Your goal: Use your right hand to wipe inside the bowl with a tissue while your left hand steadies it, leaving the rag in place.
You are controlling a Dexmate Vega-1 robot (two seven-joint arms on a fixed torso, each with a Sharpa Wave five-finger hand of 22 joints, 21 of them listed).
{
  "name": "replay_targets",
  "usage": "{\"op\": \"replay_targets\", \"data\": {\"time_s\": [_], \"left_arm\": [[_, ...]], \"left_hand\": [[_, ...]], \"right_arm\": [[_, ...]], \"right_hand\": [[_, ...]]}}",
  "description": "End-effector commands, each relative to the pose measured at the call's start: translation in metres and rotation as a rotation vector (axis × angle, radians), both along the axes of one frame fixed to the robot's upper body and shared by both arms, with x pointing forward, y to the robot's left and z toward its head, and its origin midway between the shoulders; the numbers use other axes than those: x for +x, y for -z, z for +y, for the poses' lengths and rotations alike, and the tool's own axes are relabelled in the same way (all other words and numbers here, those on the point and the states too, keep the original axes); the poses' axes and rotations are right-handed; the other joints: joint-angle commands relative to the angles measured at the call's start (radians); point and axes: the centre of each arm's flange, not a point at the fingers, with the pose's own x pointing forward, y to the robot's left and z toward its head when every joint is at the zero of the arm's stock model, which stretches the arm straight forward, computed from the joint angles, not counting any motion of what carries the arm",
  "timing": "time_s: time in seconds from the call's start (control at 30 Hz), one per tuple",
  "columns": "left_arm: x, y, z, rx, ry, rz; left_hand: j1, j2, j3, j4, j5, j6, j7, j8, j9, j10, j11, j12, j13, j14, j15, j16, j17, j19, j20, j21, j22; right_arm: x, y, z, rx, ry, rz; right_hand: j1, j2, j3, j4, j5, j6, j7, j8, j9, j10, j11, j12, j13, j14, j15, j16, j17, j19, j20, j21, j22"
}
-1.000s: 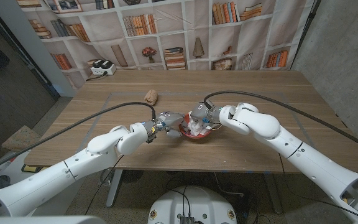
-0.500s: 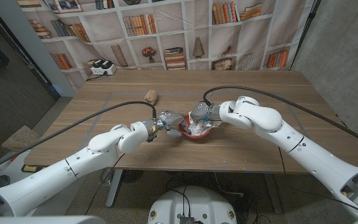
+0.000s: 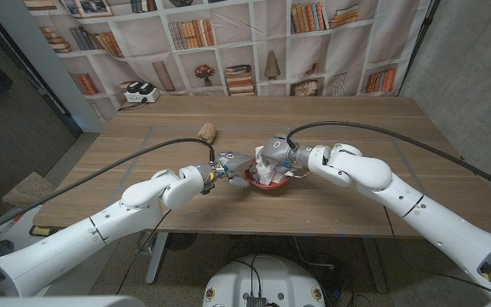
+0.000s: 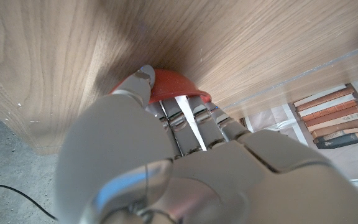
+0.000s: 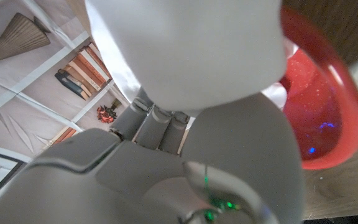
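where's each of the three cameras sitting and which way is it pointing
Head view: fixed on the robot's head, looking down the wooden table; both arms enter, left hand and right hand at the red bowl holding the white tissue.
Left wrist view: on the left wrist, along the back of the left hand toward the bowl.
Right wrist view: on the right wrist, over the right hand into the bowl.
All three share the bowl.

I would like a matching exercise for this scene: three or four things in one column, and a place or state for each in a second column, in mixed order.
Things:
1. round red bowl
2. white crumpled tissue
3. small brown crumpled rag
4. left robot hand

Places or states:
A. lies alone farther back on the table
B. holds the bowl's side
C. inside the bowl, under the right robot hand
D. between both hands

Pairs: 1-D, 2-C, 3-A, 4-B
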Motion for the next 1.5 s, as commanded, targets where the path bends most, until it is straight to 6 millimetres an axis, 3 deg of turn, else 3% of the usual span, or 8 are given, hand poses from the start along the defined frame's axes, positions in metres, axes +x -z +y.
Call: {"op": "replay_targets", "data": {"time_s": [0.03, 0.5, 1.13, 1.27, 1.5], "left_arm": [[0.000, -0.002, 0.000, 0.010, -0.002, 0.003], [0.002, -0.003, 0.003, 0.005, 0.003, 0.001], [0.007, -0.001, 0.000, 0.001, 0.006, 0.007], [0.008, -0.002, -0.001, 0.005, 0.006, 0.006], [0.009, -0.004, -0.003, 0.010, 0.006, 0.000]], "left_hand": [[0.001, 0.003, 0.009, 0.003, -0.001, 0.031, 0.022, 0.045, 0.059, 0.008, 0.001, -0.003, 0.003, 0.001, -0.144, 0.003, 0.001, 0.001, -0.064, 0.003, 0.004], [-0.001, 0.001, 0.015, 0.003, -0.001, 0.031, 0.021, 0.050, 0.058, 0.009, 0.001, -0.003, 0.003, 0.001, -0.143, 0.003, 0.001, 0.001, -0.064, 0.003, 0.004], [-0.004, -0.002, 0.023, 0.001, -0.001, 0.028, 0.022, 0.053, 0.055, 0.009, 0.001, -0.003, 0.003, -0.002, -0.144, 0.002, 0.001, 0.000, -0.062, 0.003, 0.004], [-0.005, -0.002, 0.024, 0.001, -0.001, 0.028, 0.023, 0.054, 0.054, 0.009, 0.002, -0.003, 0.003, -0.002, -0.144, 0.002, 0.001, 0.000, -0.063, 0.003, 0.004], [-0.007, -0.003, 0.027, 0.001, -0.001, 0.030, 0.021, 0.057, 0.053, 0.010, 0.002, -0.002, 0.003, -0.003, -0.144, 0.002, 0.001, -0.001, -0.063, 0.002, 0.004]], "right_arm": [[0.005, 0.000, -0.016, 0.097, -0.127, -0.121], [0.033, 0.010, -0.015, 0.023, 0.144, -0.018], [-0.006, -0.003, -0.011, -0.063, 0.205, 0.084], [-0.010, -0.006, -0.006, -0.073, 0.224, 0.168], [-0.007, -0.008, -0.004, -0.071, 0.241, 0.307]], "right_hand": [[0.011, 0.002, 0.011, -0.001, 0.007, 0.027, -0.028, -0.001, 0.002, 0.077, -0.077, -0.008, -0.002, 0.014, -0.001, 0.002, 0.004, 0.000, -0.130, 0.012, 0.001], [0.003, 0.004, 0.016, 0.003, 0.007, 0.025, -0.028, -0.005, 0.001, 0.081, -0.079, -0.016, -0.002, 0.039, 0.001, 0.007, 0.012, -0.003, -0.131, 0.036, -0.004], [-0.004, -0.002, 0.035, -0.001, 0.003, 0.030, -0.028, -0.003, 0.002, 0.100, -0.080, -0.019, 0.007, 0.052, 0.002, 0.001, 0.016, -0.011, -0.131, 0.046, -0.012], [-0.018, -0.007, 0.046, 0.002, 0.002, 0.030, -0.028, -0.002, 0.003, 0.106, -0.083, -0.018, 0.012, 0.006, 0.001, -0.029, 0.003, -0.037, -0.125, 0.016, -0.022], [-0.022, -0.009, 0.051, 0.002, 0.002, 0.030, -0.028, -0.002, 0.003, 0.105, -0.083, -0.020, 0.014, -0.010, -0.001, -0.038, 0.000, -0.043, -0.125, 0.009, -0.021]]}}
